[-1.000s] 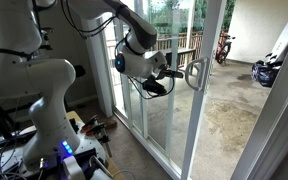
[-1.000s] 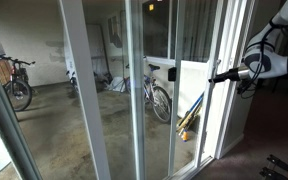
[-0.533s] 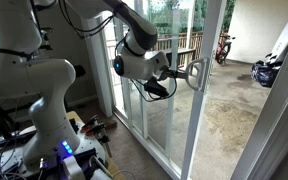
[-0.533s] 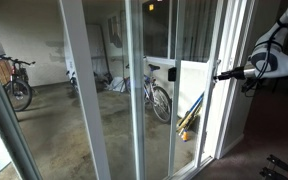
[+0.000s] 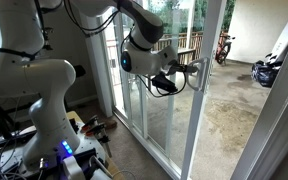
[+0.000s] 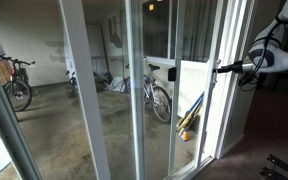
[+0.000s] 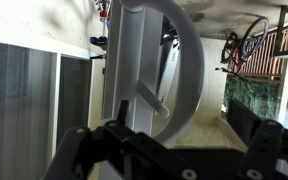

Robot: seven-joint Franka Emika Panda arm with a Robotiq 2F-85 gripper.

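My gripper (image 5: 182, 75) is at the curved grey handle (image 5: 197, 75) of a white-framed sliding glass door (image 5: 208, 110). In the wrist view the handle (image 7: 189, 70) arcs up between my two black fingers (image 7: 84, 150), which stand wide apart on either side of it. The gripper (image 7: 167, 132) is open and not clamped on the handle. In an exterior view the gripper (image 6: 222, 68) reaches in from the right to the door's edge (image 6: 220, 110).
A large white robot base (image 5: 39, 85) with cables and electronics (image 5: 84, 135) stands on a table inside. Outside on the concrete patio are bicycles (image 6: 159, 95) (image 6: 14, 85), a wooden fence (image 5: 184, 45) and a long white board.
The gripper has moved a little up and closer to the handle, so the handle now sits between the fingers. The door shows no clear movement.
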